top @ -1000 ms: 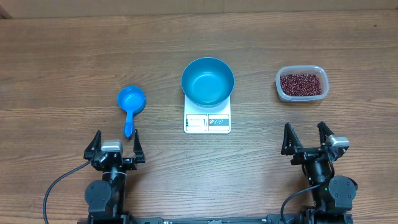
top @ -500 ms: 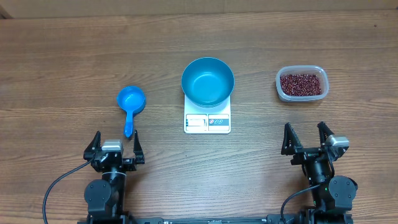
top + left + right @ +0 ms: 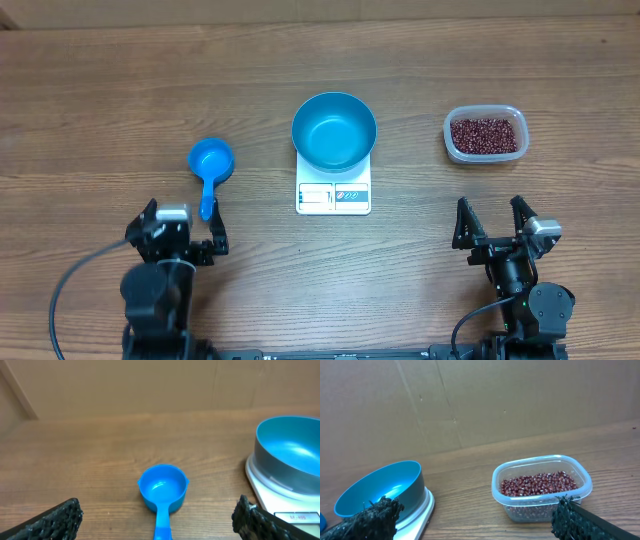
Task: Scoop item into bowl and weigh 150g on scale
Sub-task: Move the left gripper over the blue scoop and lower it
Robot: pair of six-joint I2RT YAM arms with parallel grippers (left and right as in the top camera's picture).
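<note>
Blue bowl (image 3: pixel 334 130) sits empty on the scale (image 3: pixel 333 197) mid-desk (image 3: pixel 100 80), beans (image 3: pixel 485 134) wait in the tub (image 3: pixel 449 140) near the right edge, and our left gripper (image 3: pixel 184 206), wide open and empty like the right gripper (image 3: pixel 490 203), has just edged toward the scoop (image 3: pixel 210 165), so we expect a pickup.

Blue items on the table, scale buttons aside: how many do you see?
2. The bowl sits on the scale at centre; the scoop lies on the table to its left. None seems hidden.

One bowl (image 3: pixel 334 130), one scale (image 3: pixel 333 197), one scoop (image 3: pixel 210 165) and one tub (image 3: pixel 449 136) are counted. The beans (image 3: pixel 485 135) are too many to be counted. One left gripper (image 3: pixel 181 226) and one right gripper (image 3: pixel 490 222) are seen.
</note>
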